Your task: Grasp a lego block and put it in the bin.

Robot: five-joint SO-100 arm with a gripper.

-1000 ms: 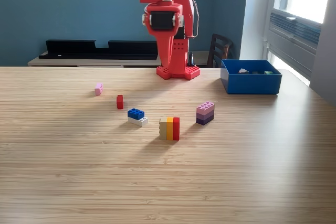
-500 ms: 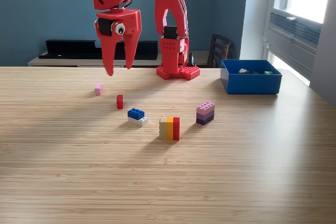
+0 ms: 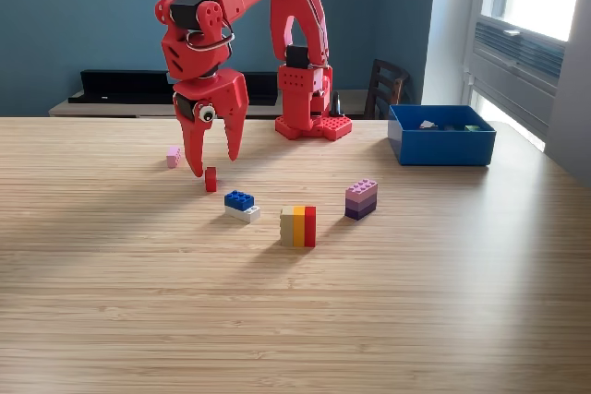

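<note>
My red gripper (image 3: 214, 161) hangs open just above the table, its two fingers spread on either side of a small red lego block (image 3: 211, 180) that stands a little below and between the tips. Nothing is held. A small pink block (image 3: 173, 157) lies to the exterior view's left of the gripper. A blue-on-white block (image 3: 241, 206), a tan, orange and red stack (image 3: 298, 226) and a purple stack (image 3: 361, 198) sit nearer the front. The blue bin (image 3: 441, 146) stands at the back right with a few pieces inside.
The arm's red base (image 3: 312, 125) is bolted at the table's far edge, left of the bin. A dark chair back (image 3: 385, 88) and a black shelf (image 3: 175, 88) stand behind the table. A window is at the far right.
The arm has swung from above its base toward the exterior view's left and come down, so the open gripper now sits low over the small red block.
</note>
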